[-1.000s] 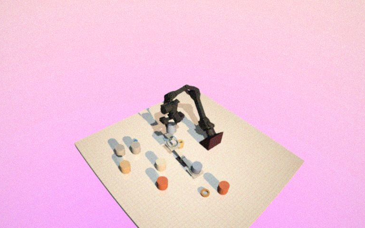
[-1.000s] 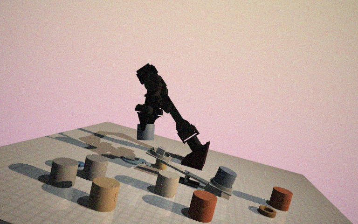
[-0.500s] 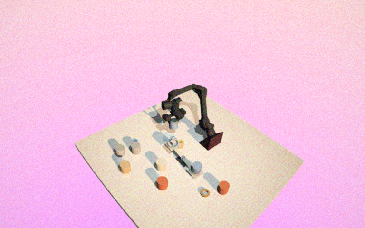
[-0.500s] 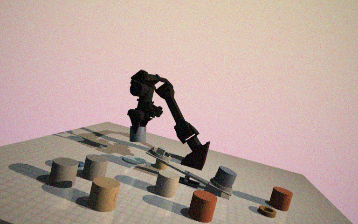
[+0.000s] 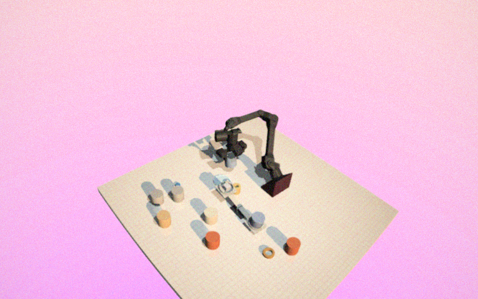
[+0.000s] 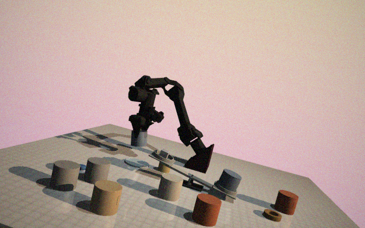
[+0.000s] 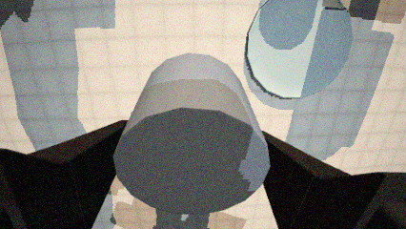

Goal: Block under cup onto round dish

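Pink haze fills the background behind a pale, tiled tabletop [image 5: 327, 222] [image 6: 264, 175] [image 7: 133, 29]. Nearest in the exterior view stand a tan-orange cylinder [image 5: 164, 219] [image 6: 106, 197] and a red cylinder [image 5: 212, 240] [image 6: 206, 209], with a flat orange ring [image 5: 264, 254] [image 6: 267, 216] off to one side. Past them, the small grey balance [image 5: 254, 230] [image 6: 180, 170] tilts, its low end bearing the blue-grey cup [image 5: 257, 220] [image 6: 229, 180] that must not be moved; it leans with its pan. On the raised end the pale square block [image 5: 226, 185] [image 6: 164, 154] sits uncovered in its pan. Just beside that end lies the light-blue round dish [image 5: 221, 179] [image 6: 133, 162] [image 7: 276, 72], with no block on it. Farther back, the dark gripper [image 5: 230, 157] [image 6: 139, 131] [image 7: 192, 133] has its fingers closed around the matching grey cup [image 5: 230, 162] [image 6: 139, 138] [image 7: 191, 162], upright and off to the side of the dish; whether its rim meets the table I can't tell. So the right cup is lifted and the block found. Left to do, I judge: set this cup down and release it there, clear of the dish, fetch the block without jolting the balance, lay it on the dish, let go, and withdraw the arm.
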Available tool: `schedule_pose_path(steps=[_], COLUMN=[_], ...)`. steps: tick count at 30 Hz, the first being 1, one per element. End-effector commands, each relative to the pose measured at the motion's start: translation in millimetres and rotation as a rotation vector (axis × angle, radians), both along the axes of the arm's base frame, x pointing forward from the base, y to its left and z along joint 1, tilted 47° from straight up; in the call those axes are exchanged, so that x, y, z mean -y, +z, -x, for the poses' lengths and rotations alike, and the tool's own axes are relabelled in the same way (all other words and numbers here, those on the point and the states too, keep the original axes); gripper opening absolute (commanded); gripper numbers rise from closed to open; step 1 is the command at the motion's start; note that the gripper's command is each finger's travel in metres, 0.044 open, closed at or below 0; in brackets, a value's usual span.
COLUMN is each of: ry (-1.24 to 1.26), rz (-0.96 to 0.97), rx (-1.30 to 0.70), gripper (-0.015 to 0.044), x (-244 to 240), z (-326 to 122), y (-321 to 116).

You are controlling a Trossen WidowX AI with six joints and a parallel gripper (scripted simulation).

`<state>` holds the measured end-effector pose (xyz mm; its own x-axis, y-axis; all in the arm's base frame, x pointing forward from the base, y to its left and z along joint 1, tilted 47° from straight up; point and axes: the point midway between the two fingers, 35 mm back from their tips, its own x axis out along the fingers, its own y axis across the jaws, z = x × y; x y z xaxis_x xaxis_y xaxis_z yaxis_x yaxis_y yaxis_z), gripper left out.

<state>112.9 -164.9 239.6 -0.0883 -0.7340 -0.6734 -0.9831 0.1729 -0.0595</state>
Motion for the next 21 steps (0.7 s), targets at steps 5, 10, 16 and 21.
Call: schedule_pose_path(steps=[5,10,16,21], ry=[0.003,0.004,0.003,0.003], rz=[-0.003,0.002,0.002,0.002], rx=[-0.003,-0.004,-0.004,-0.004], gripper=[0.0,0.0,0.0,0.0], x=[13.5,22.8,25.9,31.8], z=[2.3,4.3,4.6,5.2], y=[-14.1,-21.6,-24.4,-29.8])
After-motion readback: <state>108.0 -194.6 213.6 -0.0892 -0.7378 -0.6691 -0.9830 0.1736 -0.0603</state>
